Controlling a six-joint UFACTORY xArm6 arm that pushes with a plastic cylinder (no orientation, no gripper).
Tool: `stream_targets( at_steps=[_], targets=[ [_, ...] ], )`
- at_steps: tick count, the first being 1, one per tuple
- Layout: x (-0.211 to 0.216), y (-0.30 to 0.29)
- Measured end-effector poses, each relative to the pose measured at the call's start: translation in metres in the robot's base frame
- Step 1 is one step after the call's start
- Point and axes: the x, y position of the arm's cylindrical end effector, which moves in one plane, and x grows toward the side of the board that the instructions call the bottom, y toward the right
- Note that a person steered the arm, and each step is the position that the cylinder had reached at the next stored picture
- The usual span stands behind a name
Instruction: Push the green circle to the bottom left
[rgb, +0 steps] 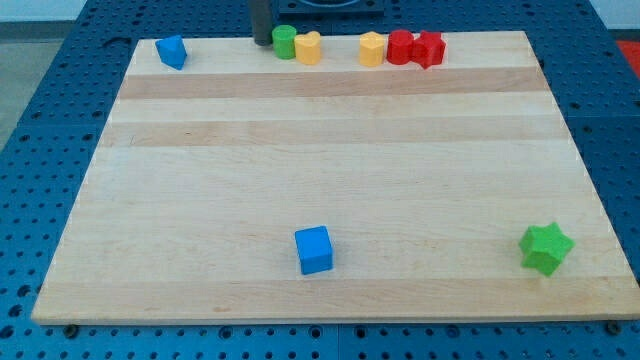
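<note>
The green circle (284, 41) stands at the view's top edge of the wooden board (330, 180), a little left of centre. A yellow heart-shaped block (308, 48) touches its right side. My tip (262, 41) is the lower end of the dark rod coming down from the view's top, just left of the green circle and very close to it. I cannot tell whether they touch.
A yellow block (372, 48), a red circle (400, 46) and a red star-like block (429, 48) line the top edge right of centre. A blue block (172, 51) sits top left, a blue cube (314, 250) bottom centre, a green star (546, 248) bottom right.
</note>
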Motion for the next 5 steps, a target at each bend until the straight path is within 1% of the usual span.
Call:
stream_targets(
  at_steps=[1,2,3,4,5],
  targets=[
    [0.001,0.043],
    [0.003,0.102],
    [0.004,0.116],
    [0.009,0.08],
    [0.041,0.039]
  ],
)
